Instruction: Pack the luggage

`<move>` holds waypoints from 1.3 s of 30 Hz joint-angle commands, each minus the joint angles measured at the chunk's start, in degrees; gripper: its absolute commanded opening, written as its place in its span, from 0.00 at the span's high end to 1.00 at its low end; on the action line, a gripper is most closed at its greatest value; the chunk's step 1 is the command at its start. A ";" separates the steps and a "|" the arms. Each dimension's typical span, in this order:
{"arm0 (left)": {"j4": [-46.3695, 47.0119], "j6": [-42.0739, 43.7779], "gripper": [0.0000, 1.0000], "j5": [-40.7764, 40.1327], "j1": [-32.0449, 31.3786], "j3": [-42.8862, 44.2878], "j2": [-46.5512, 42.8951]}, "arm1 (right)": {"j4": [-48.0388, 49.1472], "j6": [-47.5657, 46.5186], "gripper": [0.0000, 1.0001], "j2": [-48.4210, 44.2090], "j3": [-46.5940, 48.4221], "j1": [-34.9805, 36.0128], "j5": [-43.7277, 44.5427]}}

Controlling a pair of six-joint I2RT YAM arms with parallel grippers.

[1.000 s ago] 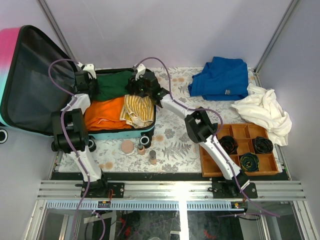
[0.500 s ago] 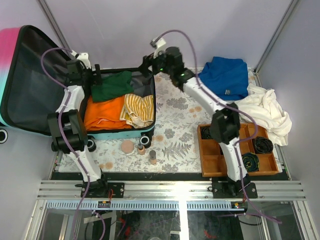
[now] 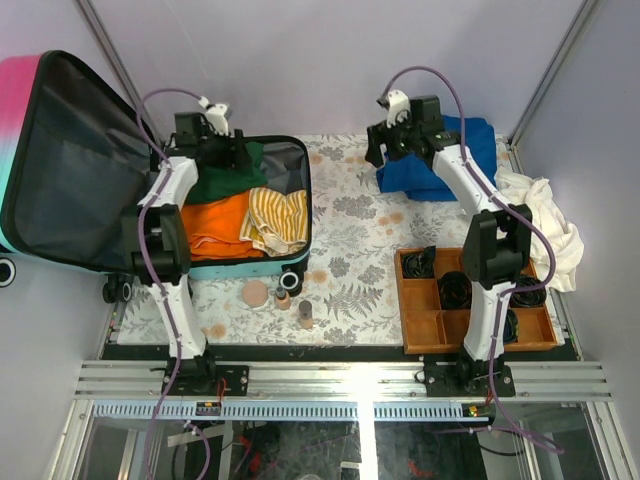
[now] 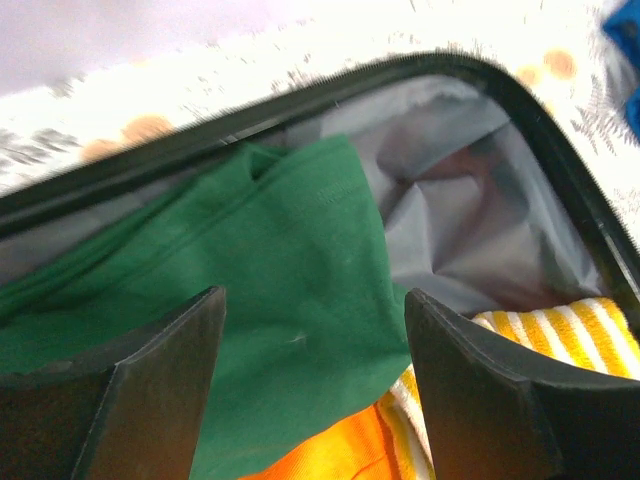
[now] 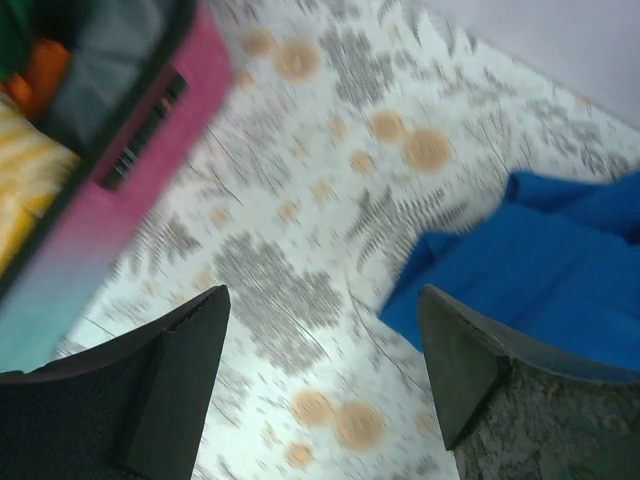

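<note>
Our left gripper (image 4: 312, 300) hangs with jaws apart, empty, over the green garment (image 4: 280, 250) lying flat in the luggage (image 3: 70, 150) beneath it, laid so, we judge, to leave room. Our right gripper (image 5: 322, 300), jaws also apart and empty, hovers beside the blue garment (image 5: 540, 270) just to its right, likely our next pick. A floral tablecloth (image 3: 350, 260) spreads below; pale walls (image 3: 350, 60) close round.
</note>
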 commanded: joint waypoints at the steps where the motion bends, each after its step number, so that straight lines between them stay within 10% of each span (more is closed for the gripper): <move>1: -8.67 1.25 0.30 -3.23 0.10 5.96 6.07 | -8.54 -16.81 0.17 -5.06 -1.46 -2.55 4.80; 14: -15.34 6.69 0.01 -6.93 0.15 5.99 -2.04 | -10.32 -48.73 0.04 -6.06 -12.09 -8.18 17.44; 32: -17.54 4.46 0.00 0.33 0.12 -1.08 -15.68 | -4.42 -65.98 0.04 4.69 -14.67 -8.45 19.77; 35: -17.63 4.19 0.00 0.92 0.08 -1.25 -16.13 | -3.92 -65.70 0.15 7.42 -12.75 -8.41 20.45; 39: -17.63 3.94 0.00 1.36 0.11 -1.47 -16.43 | -3.85 -63.24 0.56 9.72 -10.55 -8.02 19.08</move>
